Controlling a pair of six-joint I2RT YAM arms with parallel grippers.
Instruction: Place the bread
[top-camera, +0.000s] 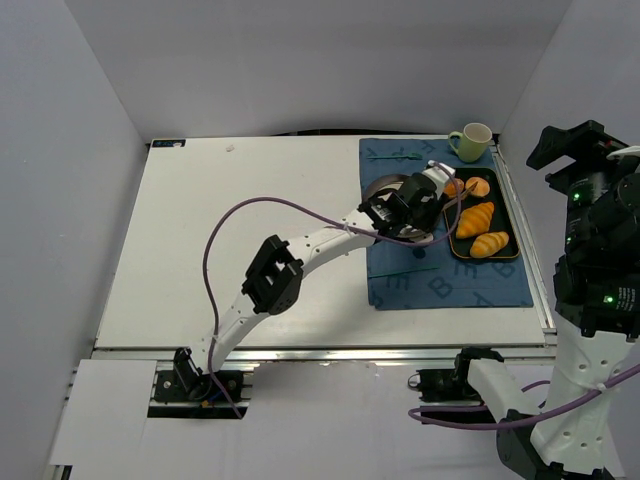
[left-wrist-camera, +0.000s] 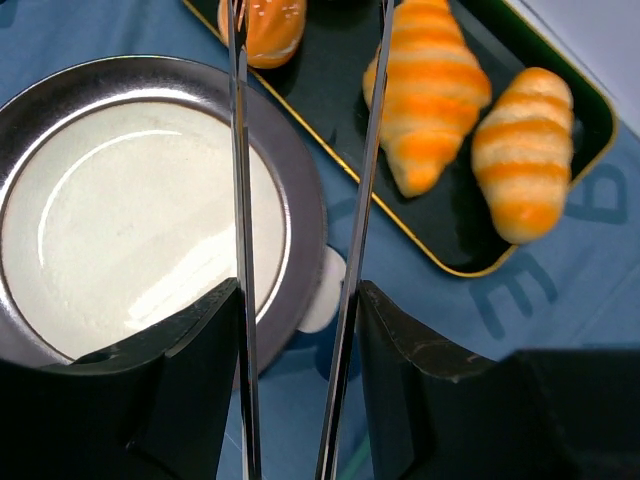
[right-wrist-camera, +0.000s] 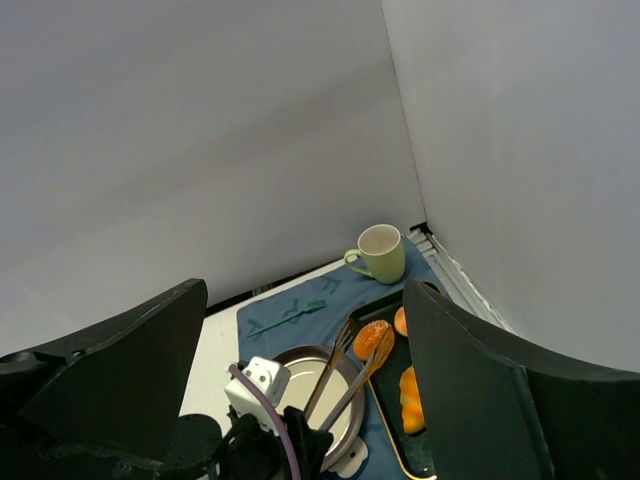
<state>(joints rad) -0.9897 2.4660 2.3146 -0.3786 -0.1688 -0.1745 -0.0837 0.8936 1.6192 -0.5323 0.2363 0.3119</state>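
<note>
The bread (left-wrist-camera: 262, 25), a small orange-brown bun, sits at the left end of the black tray (left-wrist-camera: 330, 110), seen in the top view (top-camera: 455, 187) and the right wrist view (right-wrist-camera: 372, 338). My left gripper (left-wrist-camera: 295, 340) is part open around metal tongs (left-wrist-camera: 240, 200), whose two tips stand on either side of the bun. I cannot tell whether the bun is lifted. The round metal plate (left-wrist-camera: 300, 200) lies right beside the tray, under the tongs' arms. My right gripper (right-wrist-camera: 305, 400) is open and empty, held high at the right side of the table (top-camera: 575, 150).
Two ridged croissants (left-wrist-camera: 430, 90) (left-wrist-camera: 525, 150) and a second bun (top-camera: 480, 186) lie in the tray. A green mug (top-camera: 472, 142) stands behind it on the blue mat (top-camera: 450, 280). A thin green utensil (right-wrist-camera: 288, 318) lies on the mat behind the plate.
</note>
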